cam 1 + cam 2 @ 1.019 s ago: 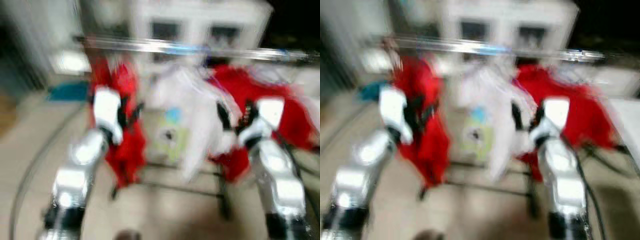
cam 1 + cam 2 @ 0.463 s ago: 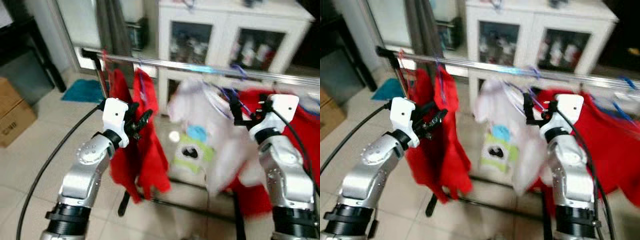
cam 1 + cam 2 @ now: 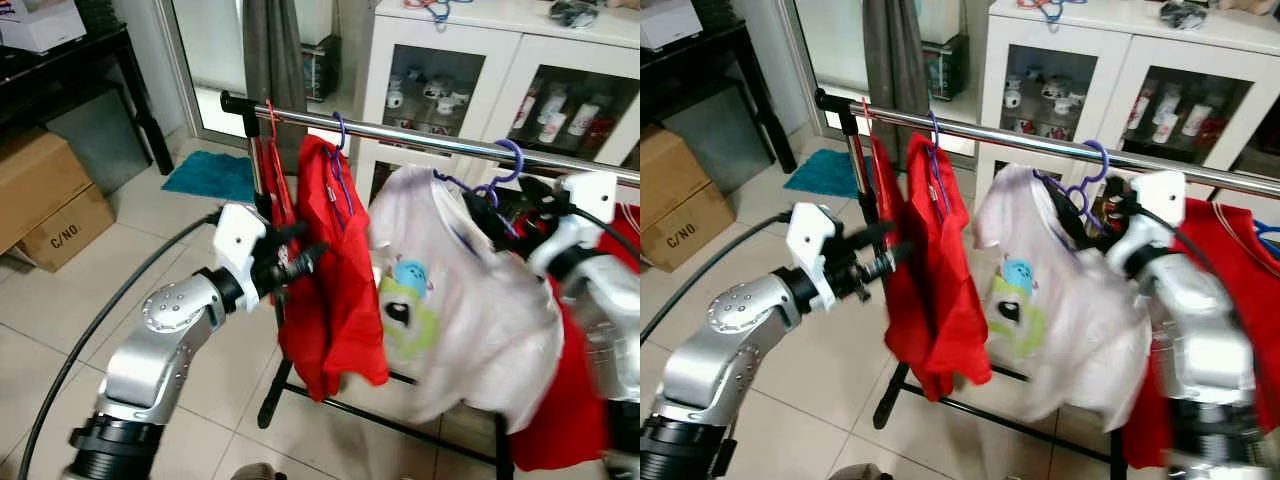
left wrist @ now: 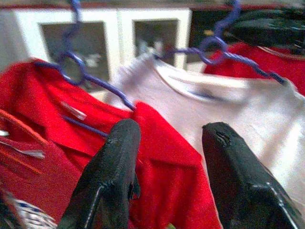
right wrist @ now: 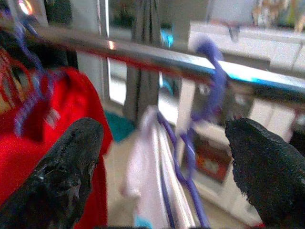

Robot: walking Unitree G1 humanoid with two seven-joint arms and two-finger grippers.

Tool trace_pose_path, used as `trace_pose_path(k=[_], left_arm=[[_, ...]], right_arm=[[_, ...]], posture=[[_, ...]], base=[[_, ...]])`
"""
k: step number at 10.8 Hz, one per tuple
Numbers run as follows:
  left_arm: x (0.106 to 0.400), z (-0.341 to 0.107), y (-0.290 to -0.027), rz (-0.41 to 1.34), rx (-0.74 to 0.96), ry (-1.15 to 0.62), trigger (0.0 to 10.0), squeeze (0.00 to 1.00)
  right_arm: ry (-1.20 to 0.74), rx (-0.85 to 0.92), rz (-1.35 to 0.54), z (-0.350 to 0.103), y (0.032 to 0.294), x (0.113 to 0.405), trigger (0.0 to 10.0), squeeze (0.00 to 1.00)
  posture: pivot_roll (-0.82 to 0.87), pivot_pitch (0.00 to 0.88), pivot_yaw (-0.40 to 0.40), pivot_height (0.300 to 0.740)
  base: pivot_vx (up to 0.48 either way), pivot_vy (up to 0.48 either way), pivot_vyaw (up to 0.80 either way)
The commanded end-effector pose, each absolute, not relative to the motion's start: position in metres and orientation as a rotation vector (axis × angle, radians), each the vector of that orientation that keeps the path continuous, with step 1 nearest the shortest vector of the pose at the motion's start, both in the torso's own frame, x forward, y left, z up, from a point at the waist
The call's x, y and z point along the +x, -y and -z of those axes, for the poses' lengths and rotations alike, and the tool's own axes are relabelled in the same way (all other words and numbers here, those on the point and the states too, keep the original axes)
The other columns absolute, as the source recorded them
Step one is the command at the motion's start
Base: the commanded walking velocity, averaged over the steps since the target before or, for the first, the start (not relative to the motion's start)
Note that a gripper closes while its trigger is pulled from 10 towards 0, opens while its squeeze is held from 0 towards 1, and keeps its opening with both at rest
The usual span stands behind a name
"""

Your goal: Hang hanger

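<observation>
A white T-shirt (image 3: 470, 300) hangs on a purple hanger (image 3: 508, 160), whose hook sits over the metal rail (image 3: 420, 140). My right gripper (image 3: 505, 205) is open just below the rail, beside the hook; in the right wrist view the purple hanger (image 5: 212, 81) curls over the rail beyond its spread fingers (image 5: 71, 171). To the left, red shirts (image 3: 335, 270) hang on their own hangers. My left gripper (image 3: 300, 250) is open and empty beside them. In the left wrist view its fingers (image 4: 114, 167) point at the red shirt's collar (image 4: 157, 157).
Cardboard boxes (image 3: 50, 200) stand on the floor at the left under a black table (image 3: 60, 70). A white glass-door cabinet (image 3: 480, 60) stands behind the rack, a teal mat (image 3: 210, 175) beside it. More red clothing (image 3: 570, 400) hangs at the right. The rack's foot (image 3: 270, 400) crosses the tiles.
The blur is gone and the whole view has shifted right as the camera moved. The right gripper stays by the purple hook; the left gripper stays by the red shirts.
</observation>
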State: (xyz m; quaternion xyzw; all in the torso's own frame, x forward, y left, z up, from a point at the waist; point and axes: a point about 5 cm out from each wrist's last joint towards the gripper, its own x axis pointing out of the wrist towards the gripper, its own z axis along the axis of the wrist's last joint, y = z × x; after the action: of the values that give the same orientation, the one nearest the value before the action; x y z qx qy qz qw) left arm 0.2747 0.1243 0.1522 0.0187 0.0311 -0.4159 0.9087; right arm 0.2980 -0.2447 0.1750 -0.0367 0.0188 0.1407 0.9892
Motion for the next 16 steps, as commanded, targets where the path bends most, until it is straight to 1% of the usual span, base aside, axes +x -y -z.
trace_pose_path(k=[1,2,3,4,6,7,8,11,16], left_arm=[[0.272,-0.156,-0.118,0.924,0.042,-0.071,10.0,0.00],[0.271,-0.155,-0.116,0.964,0.044,-0.086,10.0,0.00],[0.271,-0.156,-0.115,0.982,0.052,-0.088,10.0,0.00],[0.272,-0.157,-0.114,0.999,0.058,-0.093,10.0,0.00],[0.272,-0.155,-0.114,1.030,0.069,-0.111,10.0,0.00],[0.271,-0.155,-0.115,1.036,0.072,-0.114,10.0,0.00],[0.270,-0.154,-0.115,1.044,0.076,-0.116,10.0,0.00],[0.270,-0.155,-0.114,1.053,0.081,-0.110,10.0,0.00],[0.270,-0.156,-0.113,1.062,0.091,-0.106,10.0,0.00]], right_arm=[[-0.077,-0.069,-0.298,-0.175,0.248,0.301,10.0,1.00],[-0.133,-0.058,-0.325,-0.173,0.252,0.306,10.0,1.00],[-0.196,-0.024,-0.413,-0.171,0.250,0.312,10.0,1.00],[-0.237,-0.017,-0.474,-0.169,0.248,0.317,10.0,0.00],[-0.302,-0.035,-0.409,-0.173,0.258,0.335,10.0,0.00],[-0.323,-0.017,-0.444,-0.178,0.257,0.339,6.4,0.00],[-0.363,0.011,-0.441,-0.178,0.258,0.343,0.0,0.00],[-0.427,0.032,-0.449,-0.174,0.259,0.347,0.0,0.00],[-0.401,0.036,-0.480,-0.179,0.255,0.354,0.0,0.00]], posture=[[0.06,0.000,0.011,0.740],[0.05,0.000,0.019,0.740],[0.05,0.000,0.025,0.740],[0.05,0.000,0.026,0.740],[0.06,0.000,0.021,0.740],[0.06,0.000,0.020,0.740],[0.06,0.000,0.018,0.740],[0.06,0.000,0.019,0.740],[0.06,0.000,0.024,0.740]], base=[[0.000,0.000,0.00],[0.000,0.000,0.00],[0.000,0.000,0.00],[0.000,0.000,0.00],[0.000,0.000,0.00],[0.000,0.000,0.00],[0.000,0.000,0.00],[0.000,0.000,0.00],[0.000,0.000,0.00]])
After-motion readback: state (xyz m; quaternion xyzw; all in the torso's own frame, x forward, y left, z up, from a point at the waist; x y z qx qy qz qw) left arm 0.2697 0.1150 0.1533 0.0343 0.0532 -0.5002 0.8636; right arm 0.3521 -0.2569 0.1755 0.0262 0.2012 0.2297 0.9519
